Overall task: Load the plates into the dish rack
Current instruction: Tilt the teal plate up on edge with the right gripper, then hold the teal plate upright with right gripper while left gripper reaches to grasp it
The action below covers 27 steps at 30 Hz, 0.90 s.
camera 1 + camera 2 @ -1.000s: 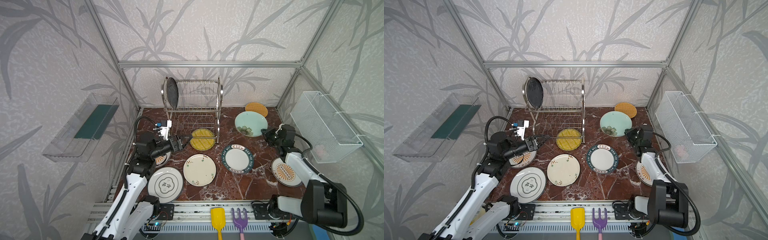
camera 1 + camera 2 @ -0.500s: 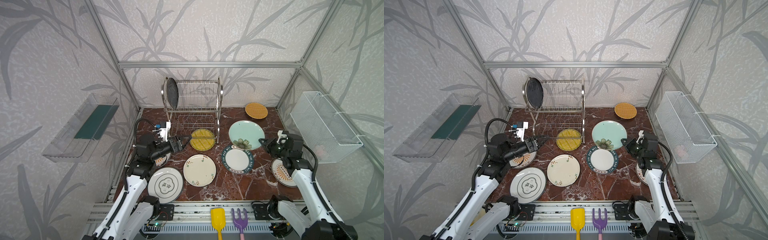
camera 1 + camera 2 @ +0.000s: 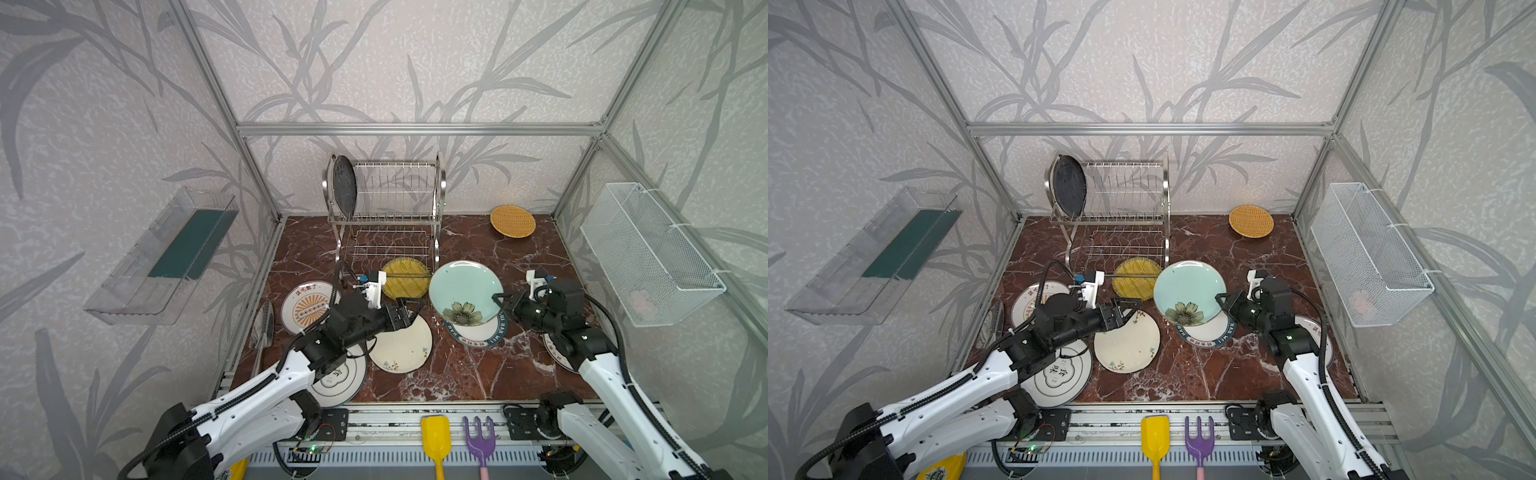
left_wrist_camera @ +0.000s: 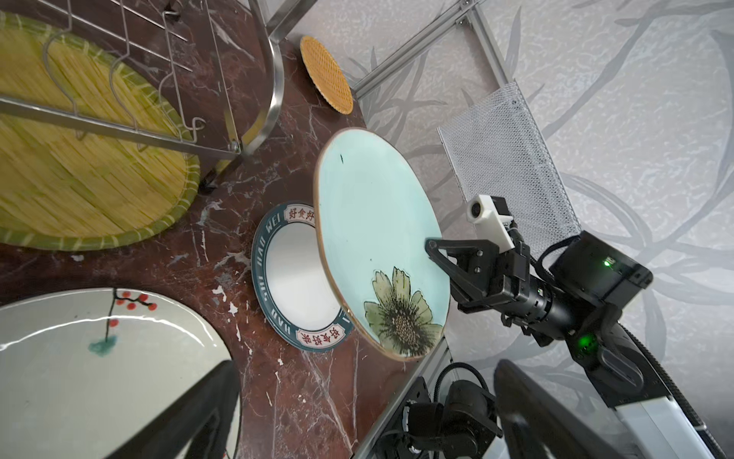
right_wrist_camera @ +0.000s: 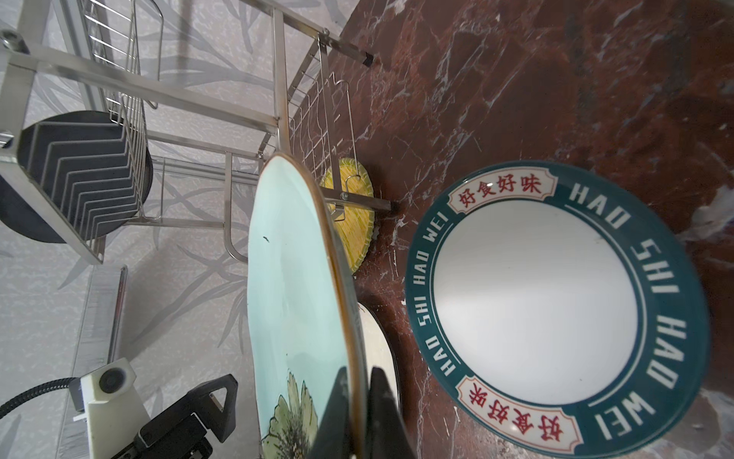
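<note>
Nine round plates [image 3: 401, 345]: one black plate [image 3: 344, 192] stands in the two-tier steel wire dish rack [image 3: 392, 195] at 12 o'clock, seven lie on the red marble table [image 3: 478, 374], and one tilted pale teal flower plate [image 3: 459, 282] is pinched by the right gripper [image 3: 497, 298]. The left gripper [image 3: 409, 314] has spread fingers.

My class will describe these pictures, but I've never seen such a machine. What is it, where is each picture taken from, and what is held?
It is a robot with two arms, each ending in a gripper, at a marble table. Two pictures look down from overhead, nearly alike; two come from cameras on the wrists. The right gripper is shut on the rim of a pale teal plate, held up at a tilt. The left gripper is open and empty. Other plates lie flat on the table; a black plate stands in the steel dish rack at the back.
</note>
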### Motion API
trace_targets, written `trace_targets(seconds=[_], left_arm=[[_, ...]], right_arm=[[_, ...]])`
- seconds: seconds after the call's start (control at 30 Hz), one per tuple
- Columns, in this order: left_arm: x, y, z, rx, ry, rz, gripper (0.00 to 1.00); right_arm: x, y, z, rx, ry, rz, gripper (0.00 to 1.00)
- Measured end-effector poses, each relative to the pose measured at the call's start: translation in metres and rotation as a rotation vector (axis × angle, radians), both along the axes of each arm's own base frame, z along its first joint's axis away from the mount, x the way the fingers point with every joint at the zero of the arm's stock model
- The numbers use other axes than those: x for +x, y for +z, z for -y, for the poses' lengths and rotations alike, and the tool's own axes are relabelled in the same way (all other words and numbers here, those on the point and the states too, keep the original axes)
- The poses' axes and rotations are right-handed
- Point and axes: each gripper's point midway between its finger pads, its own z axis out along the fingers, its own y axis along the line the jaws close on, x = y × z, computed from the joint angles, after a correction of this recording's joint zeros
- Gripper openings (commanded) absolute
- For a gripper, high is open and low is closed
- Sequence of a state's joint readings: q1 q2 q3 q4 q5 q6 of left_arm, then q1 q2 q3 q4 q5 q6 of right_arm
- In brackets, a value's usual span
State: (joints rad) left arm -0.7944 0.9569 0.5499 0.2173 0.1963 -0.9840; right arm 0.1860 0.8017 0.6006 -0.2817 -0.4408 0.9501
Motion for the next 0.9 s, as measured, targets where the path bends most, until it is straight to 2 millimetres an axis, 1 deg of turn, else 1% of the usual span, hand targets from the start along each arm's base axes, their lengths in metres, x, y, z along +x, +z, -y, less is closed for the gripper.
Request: trace_targets(seconds=[0.07, 0.13, 0.27, 0.33, 0.57, 0.77, 0.9], left_arm=[[-0.001, -0.006, 0.01, -0.004, 0.03, -0.02, 0.95], [0.0, -0.009, 0.017, -0.021, 0.067, -0.039, 0.88], [0.0, -0.016, 0.03, -0.064, 0.115, -0.083, 0.84], [0.0, -0.021, 0.035, -0.078, 0.134, -0.106, 0.8], [0.0, -0.034, 0.052, -0.133, 0.17, -0.171, 0.78], [0.005, -0.039, 0.061, -0.186, 0.19, -0.204, 0.68], [0.009, -0.047, 0.07, -0.233, 0.202, -0.24, 0.57]], right_arm=[[-0.002, -0.002, -0.005, -0.009, -0.002, -0.008, 0.0], [-0.003, -0.004, -0.01, -0.014, -0.005, -0.015, 0.0], [-0.003, -0.004, -0.014, -0.011, -0.03, -0.018, 0.0], [-0.002, -0.003, -0.016, -0.009, -0.041, -0.017, 0.0], [-0.003, -0.003, -0.022, -0.01, -0.06, -0.016, 0.0], [-0.007, -0.004, -0.03, -0.013, -0.047, -0.019, 0.0], [-0.009, -0.005, -0.033, -0.013, -0.047, -0.023, 0.0]])
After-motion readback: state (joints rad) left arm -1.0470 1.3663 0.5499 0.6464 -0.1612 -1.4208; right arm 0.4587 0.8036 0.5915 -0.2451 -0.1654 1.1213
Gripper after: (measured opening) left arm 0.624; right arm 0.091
